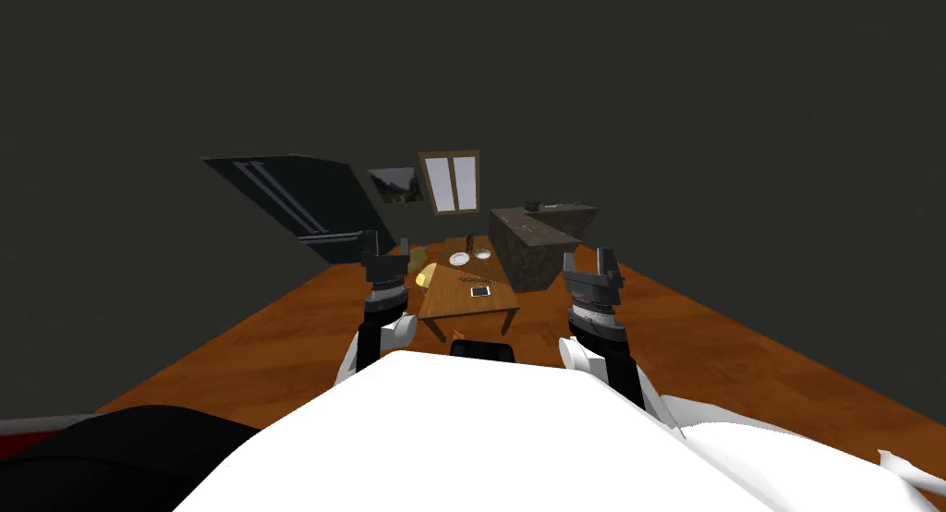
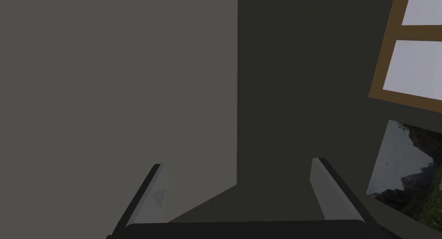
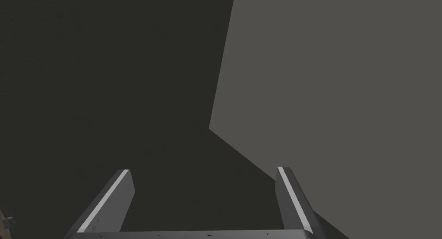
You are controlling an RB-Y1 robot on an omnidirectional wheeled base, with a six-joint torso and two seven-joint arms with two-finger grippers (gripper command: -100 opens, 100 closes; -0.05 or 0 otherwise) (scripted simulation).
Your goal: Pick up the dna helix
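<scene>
A wooden table (image 1: 453, 303) stands on the brown floor ahead of me. On it lies a small dark twisted thing (image 1: 475, 280), which may be the DNA helix; it is too small to tell for sure. My left gripper (image 1: 386, 246) is raised at the table's left side, open and holding nothing. My right gripper (image 1: 589, 257) hangs to the right of the table, also open and holding nothing. Both are well short of the helix. In the left wrist view the left gripper (image 2: 237, 163) points at a wall, and in the right wrist view the right gripper (image 3: 203, 169) does too.
Two white plates (image 1: 459, 258), a white tablet (image 1: 479, 291) and a thin dark upright thing (image 1: 469, 241) are on the table. A yellow object (image 1: 427, 275) sits at its left edge. A dark fridge (image 1: 296, 201) stands at the left, a stone-topped counter (image 1: 536, 238) at the right.
</scene>
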